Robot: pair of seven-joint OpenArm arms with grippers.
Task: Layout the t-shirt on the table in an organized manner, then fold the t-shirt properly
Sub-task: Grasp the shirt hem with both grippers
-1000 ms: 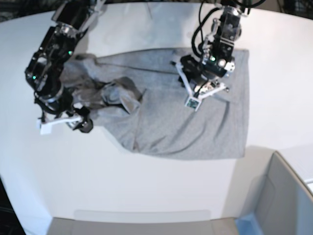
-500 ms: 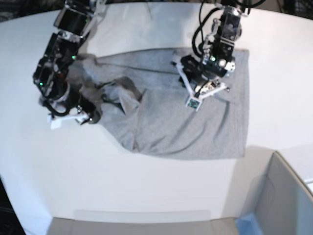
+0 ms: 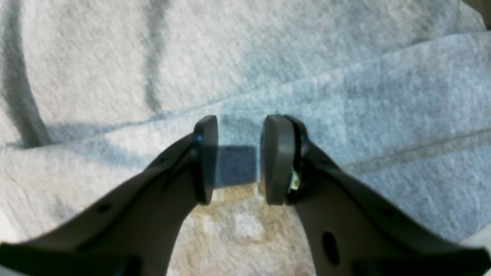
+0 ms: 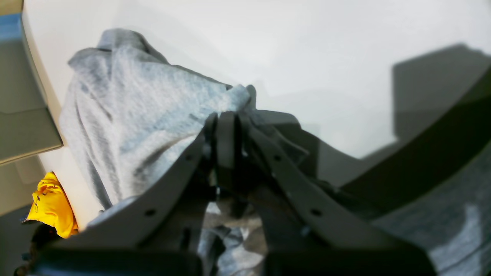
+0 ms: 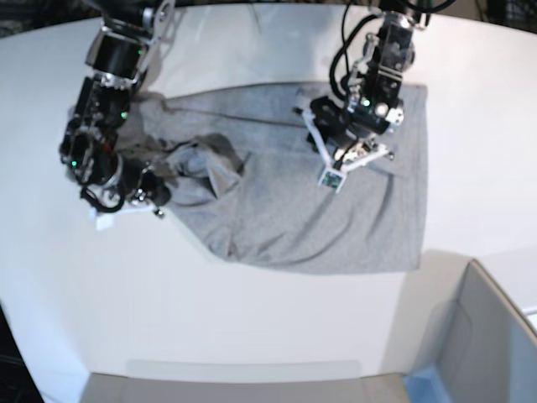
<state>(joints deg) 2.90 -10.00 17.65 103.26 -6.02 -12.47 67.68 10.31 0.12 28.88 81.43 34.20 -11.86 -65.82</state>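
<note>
The grey t-shirt (image 5: 336, 218) lies on the white table (image 5: 210, 311), spread flat on its right part and bunched into folds at its left. My right gripper (image 5: 126, 200) sits at that bunched left edge. In the right wrist view its fingers (image 4: 226, 126) are shut on a fold of the t-shirt (image 4: 126, 115), with the table (image 4: 307, 46) beyond. My left gripper (image 5: 346, 166) rests over the shirt's upper middle. In the left wrist view the left gripper (image 3: 238, 153) is open, pads well above the t-shirt (image 3: 307, 57), with only a shadow between them.
A grey box-like bin (image 5: 495, 336) stands at the table's lower right corner; it also shows as the grey bin (image 4: 23, 126) in the right wrist view, with a yellow cloth (image 4: 50, 207) below it. White tabletop surrounds the shirt.
My right gripper has moved down into the bunched left edge of the shirt and closed on the cloth. The left arm has stayed put.
</note>
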